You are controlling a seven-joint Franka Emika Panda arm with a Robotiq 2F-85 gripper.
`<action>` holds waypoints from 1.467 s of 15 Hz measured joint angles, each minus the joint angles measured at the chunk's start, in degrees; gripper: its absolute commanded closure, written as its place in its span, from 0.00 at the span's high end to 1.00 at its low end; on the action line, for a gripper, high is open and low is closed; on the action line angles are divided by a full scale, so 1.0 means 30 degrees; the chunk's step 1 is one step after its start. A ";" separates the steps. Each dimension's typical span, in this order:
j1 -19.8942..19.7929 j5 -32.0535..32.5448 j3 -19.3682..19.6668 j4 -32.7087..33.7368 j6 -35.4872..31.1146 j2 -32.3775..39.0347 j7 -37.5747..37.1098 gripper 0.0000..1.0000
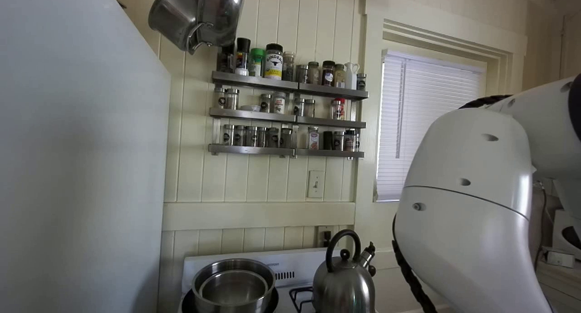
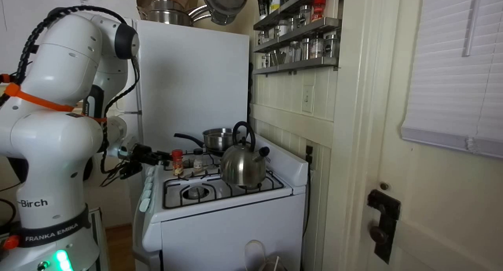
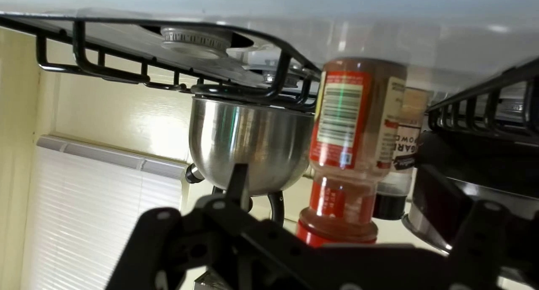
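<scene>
A spice bottle with a red cap and a red label stands upright on the stove top. In the wrist view, whose picture is upside down, this bottle fills the space between the fingers. My gripper is open, its fingers spread on either side of the bottle near its cap end. I cannot tell whether a finger touches it; part of the cap is hidden by the gripper. A dark-capped garlic powder jar stands just behind it and also shows in the wrist view.
A steel kettle stands on the black grates. A steel pan with a black handle sits farther back, near the white fridge. Spice shelves hang on the wall above the stove. More pots hang high up.
</scene>
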State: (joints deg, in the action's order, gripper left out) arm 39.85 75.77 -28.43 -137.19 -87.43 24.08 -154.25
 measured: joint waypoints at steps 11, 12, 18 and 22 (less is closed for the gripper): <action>-0.0018 0.1253 0.0384 0.0001 0.0000 0.0793 -0.0325 0.75; -0.0018 0.1268 0.0408 0.0001 0.0000 0.0851 -0.0325 0.73; -0.0020 0.1271 0.0520 0.0001 0.0000 0.1059 -0.0325 0.27; -0.0020 0.1271 0.0494 0.0005 0.0002 0.1045 -0.0326 0.24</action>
State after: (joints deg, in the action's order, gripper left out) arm 39.79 79.59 -26.95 -137.17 -87.43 27.21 -155.23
